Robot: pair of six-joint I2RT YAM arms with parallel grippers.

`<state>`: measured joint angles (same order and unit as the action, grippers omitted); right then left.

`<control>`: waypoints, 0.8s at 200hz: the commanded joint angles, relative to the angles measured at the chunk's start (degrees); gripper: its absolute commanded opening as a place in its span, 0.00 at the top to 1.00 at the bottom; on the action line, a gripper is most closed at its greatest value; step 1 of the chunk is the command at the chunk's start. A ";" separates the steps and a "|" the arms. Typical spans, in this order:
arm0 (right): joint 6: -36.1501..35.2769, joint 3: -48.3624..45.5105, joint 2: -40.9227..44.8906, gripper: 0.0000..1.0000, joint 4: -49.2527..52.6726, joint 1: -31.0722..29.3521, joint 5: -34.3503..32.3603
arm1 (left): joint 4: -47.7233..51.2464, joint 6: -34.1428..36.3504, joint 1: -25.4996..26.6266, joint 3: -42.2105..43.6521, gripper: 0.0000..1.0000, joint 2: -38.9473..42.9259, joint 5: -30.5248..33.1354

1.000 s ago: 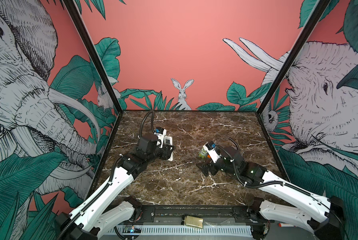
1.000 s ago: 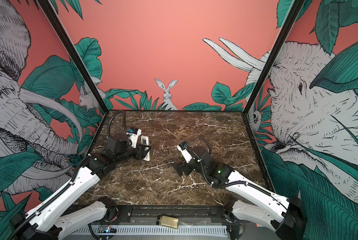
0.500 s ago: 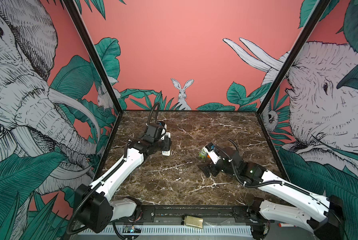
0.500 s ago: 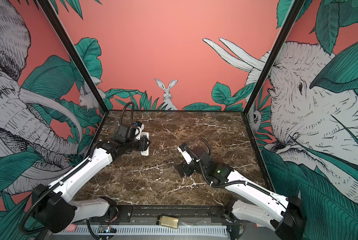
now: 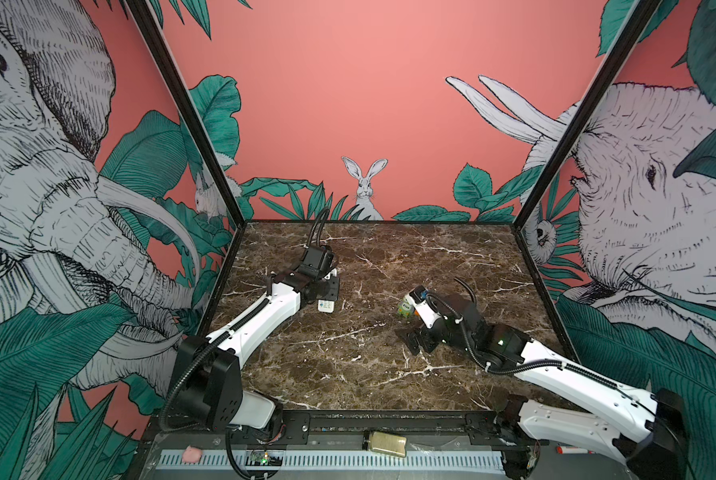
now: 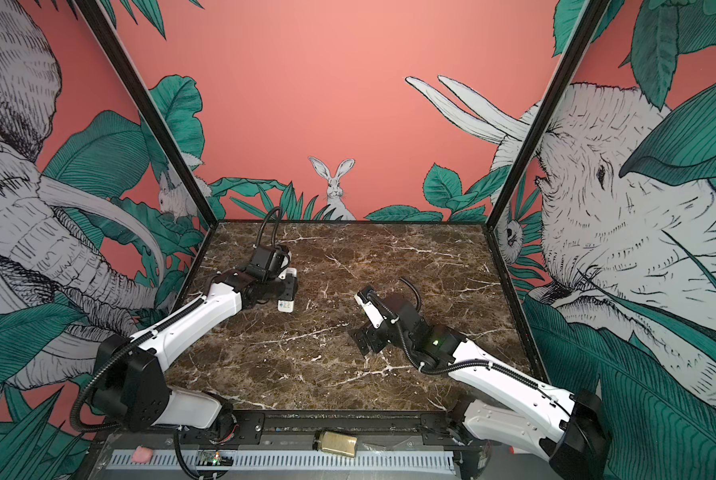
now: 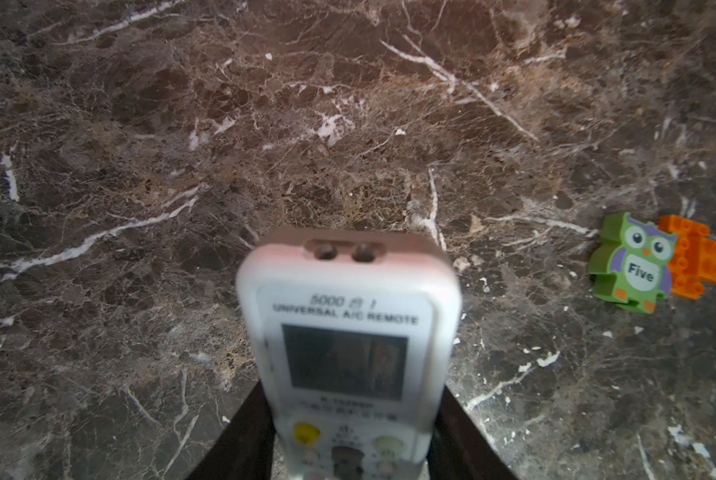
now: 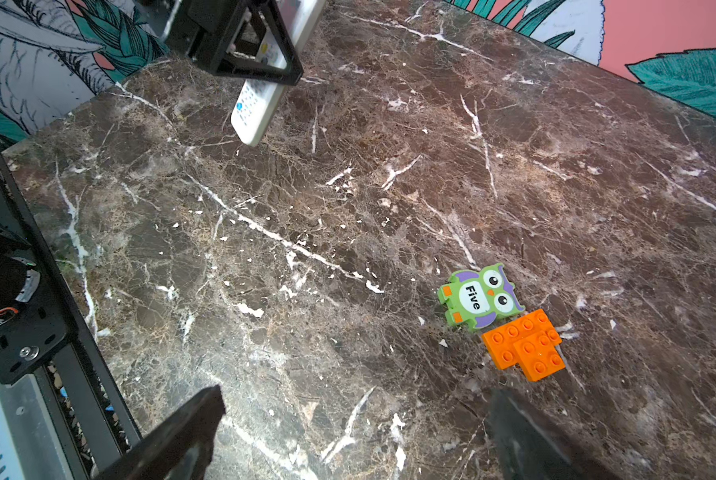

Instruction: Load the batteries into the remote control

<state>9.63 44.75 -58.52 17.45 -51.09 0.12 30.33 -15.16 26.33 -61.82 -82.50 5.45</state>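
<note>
L claw (image 5: 328,286): narrowed onto remote control (image 5: 326,306), pinching white body across its mid, one dark finger (image 7: 244,436) per side. Sits over far-left part of marble table (image 5: 348,365) in both top views.

R claw (image 5: 416,343): spread wide, nothing between the fingers (image 8: 173,436), low over marble right of centre.

Around:
- Green owl block (image 8: 479,297) marked "Five", flat on marble, right against orange stud brick (image 8: 526,345).
- Both just beyond R claw's fingers, well apart from remote control.
- In a top view, owl block (image 5: 405,308) partly behind R wrist.
- Bare marble betw. the two claws, nothing standing betw. them.

Remote vs claw:
- Button face toward L wrist cam.
- Grey display (image 7: 343,361) end w/ two small holes pokes out past the fingers.
- Keypad end sticks out the other side, pointing toward table's front edge.
- Touching marble or just above it: can't say.
- Back of handset hidden.

Containers:
- Clear jar (image 5: 385,444) w/ black cap, on its side on front rail, off the marble.
- Yellowish fill, kind unclear.
- Pink lump (image 5: 191,454) on slotted strip further left.
</note>
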 commanded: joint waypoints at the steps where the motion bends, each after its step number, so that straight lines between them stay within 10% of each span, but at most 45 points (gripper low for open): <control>1: -0.76 -0.74 -0.01 0.01 -1.22 0.05 -0.84 | -2.24 0.07 -1.41 0.68 0.82 -0.99 0.31; 160: -1.34 -0.27 -0.54 0.01 -1.26 0.05 -0.91 | -5.76 0.50 -2.17 2.21 0.78 -12.39 2.96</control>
<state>9.32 44.73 -58.76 17.43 -51.09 -0.49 25.30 -15.14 24.27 -60.23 -94.24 7.01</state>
